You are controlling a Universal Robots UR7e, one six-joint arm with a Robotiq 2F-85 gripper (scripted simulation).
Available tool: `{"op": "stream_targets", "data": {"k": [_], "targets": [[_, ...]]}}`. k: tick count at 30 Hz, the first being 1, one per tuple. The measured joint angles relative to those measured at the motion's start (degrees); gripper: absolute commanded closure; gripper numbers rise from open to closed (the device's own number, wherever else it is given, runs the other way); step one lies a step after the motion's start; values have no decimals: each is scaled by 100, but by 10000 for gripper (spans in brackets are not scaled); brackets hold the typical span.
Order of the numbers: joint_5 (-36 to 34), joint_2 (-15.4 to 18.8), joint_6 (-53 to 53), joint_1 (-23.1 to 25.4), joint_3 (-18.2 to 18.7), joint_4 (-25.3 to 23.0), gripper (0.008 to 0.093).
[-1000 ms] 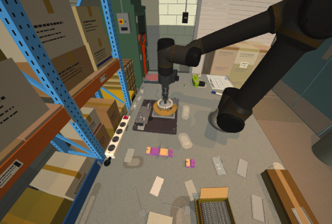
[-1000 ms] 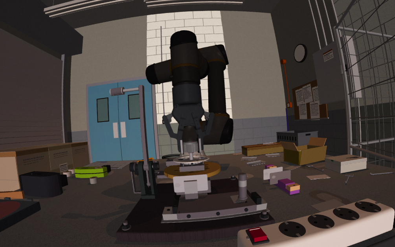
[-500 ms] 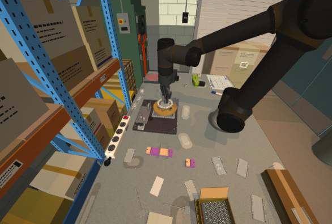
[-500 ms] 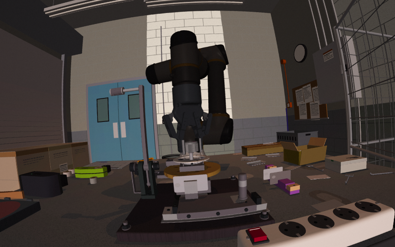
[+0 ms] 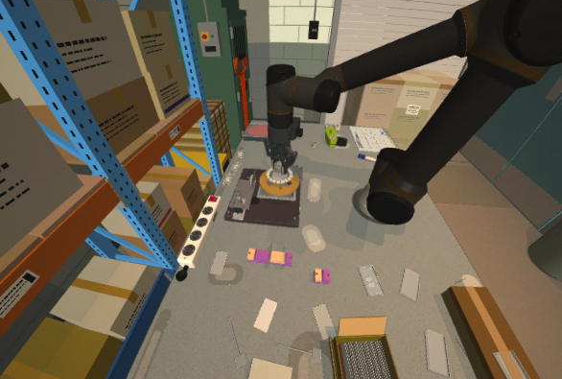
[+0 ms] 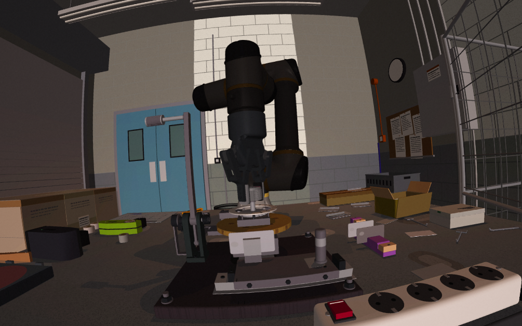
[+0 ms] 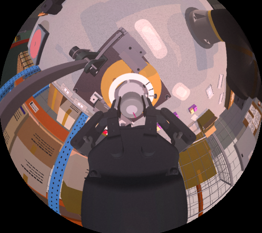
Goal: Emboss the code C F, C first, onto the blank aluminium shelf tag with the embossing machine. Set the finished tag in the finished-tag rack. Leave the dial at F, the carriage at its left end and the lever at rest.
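Observation:
The grey knurled dial knob [image 7: 130, 106] rises from the white lettered ring and orange disc [image 5: 279, 183] at the centre of the embossing machine [image 6: 254, 259]. The machine's lever [image 6: 190, 178] stands upright on its left, handle at the top. A grey carriage post [image 6: 320, 242] stands on the machine's rail at the front. The orange and purple rack blocks [image 5: 270, 257] lie on the bench nearer the side camera. I cannot tell which of the loose plates is the blank tag. My gripper [image 7: 131, 107] comes straight down over the dial and is closed around the knob.
Behind the machine lie a green tape dispenser [image 5: 333, 136], a clipboard and a pen. Blue shelving [image 5: 96, 115] with cartons lines the left edge, beside a white power strip [image 5: 199, 230]. Loose plates and an open box [image 5: 363, 348] lie on the near bench.

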Motion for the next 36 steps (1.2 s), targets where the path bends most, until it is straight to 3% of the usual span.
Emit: {"op": "stream_targets", "data": {"k": [21, 36], "targets": [[0, 0, -3858, 0, 0, 1, 934], [-1, 0, -5853, 0, 0, 1, 934]]}}
